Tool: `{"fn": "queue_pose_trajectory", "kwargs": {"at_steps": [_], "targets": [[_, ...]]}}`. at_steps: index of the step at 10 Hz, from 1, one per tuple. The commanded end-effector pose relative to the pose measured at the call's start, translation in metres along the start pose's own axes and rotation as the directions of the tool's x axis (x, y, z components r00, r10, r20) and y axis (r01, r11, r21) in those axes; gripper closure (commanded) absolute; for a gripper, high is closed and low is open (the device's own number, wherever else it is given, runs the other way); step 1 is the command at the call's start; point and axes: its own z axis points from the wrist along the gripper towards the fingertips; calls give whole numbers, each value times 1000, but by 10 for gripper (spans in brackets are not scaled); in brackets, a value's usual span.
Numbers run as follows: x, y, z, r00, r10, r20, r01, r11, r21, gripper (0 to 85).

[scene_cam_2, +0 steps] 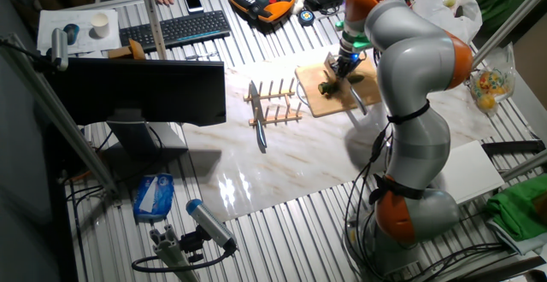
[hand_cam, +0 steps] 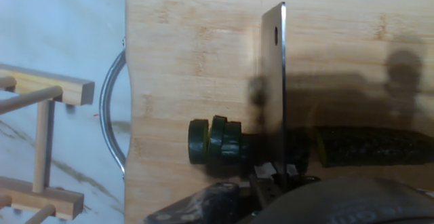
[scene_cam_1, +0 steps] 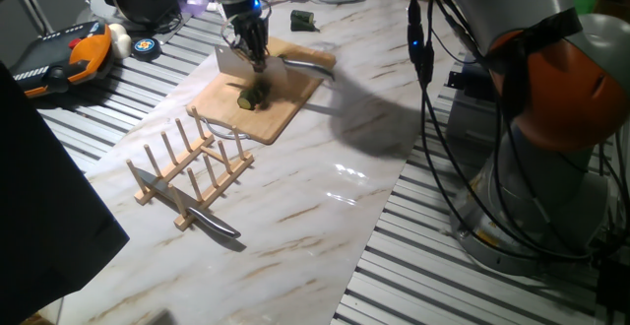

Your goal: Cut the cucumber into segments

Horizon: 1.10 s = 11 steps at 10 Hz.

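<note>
Cucumber (hand_cam: 373,147) on board (hand_cam: 203,61), segments (hand_cam: 215,141) already off; claw (scene_cam_1: 258,57) clenched on knife (hand_cam: 273,81), mid-cut; next move likely needs blade shifted along remaining length.

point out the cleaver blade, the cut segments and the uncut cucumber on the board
cleaver blade (hand_cam: 274,81), hand view, on the flat steel below its hanging hole.
cut segments (hand_cam: 215,141), hand view, on the dark skin of the chunks left of the blade.
cucumber (hand_cam: 373,147), hand view, mid-length on the skin, right of the blade.
</note>
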Motion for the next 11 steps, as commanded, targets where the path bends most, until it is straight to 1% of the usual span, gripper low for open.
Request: {"fn": "queue_pose_trajectory", "kwargs": {"at_steps": [1,2,4,6,8,9,11], "targets": [[1,-3,-1,1000,-1,0,1,1000,5,843],[2,-4,0,1000,-3,2,3,1000,18,843],[2,-8,1,1000,-4,6,4,999,32,843],[2,-9,4,1000,-9,3,9,1000,24,843],[0,-7,6,1000,-7,3,7,1000,22,843],[-1,-6,10,1000,-8,9,8,1000,29,843],[-4,-8,19,1000,-12,15,12,1000,24,843]]}}
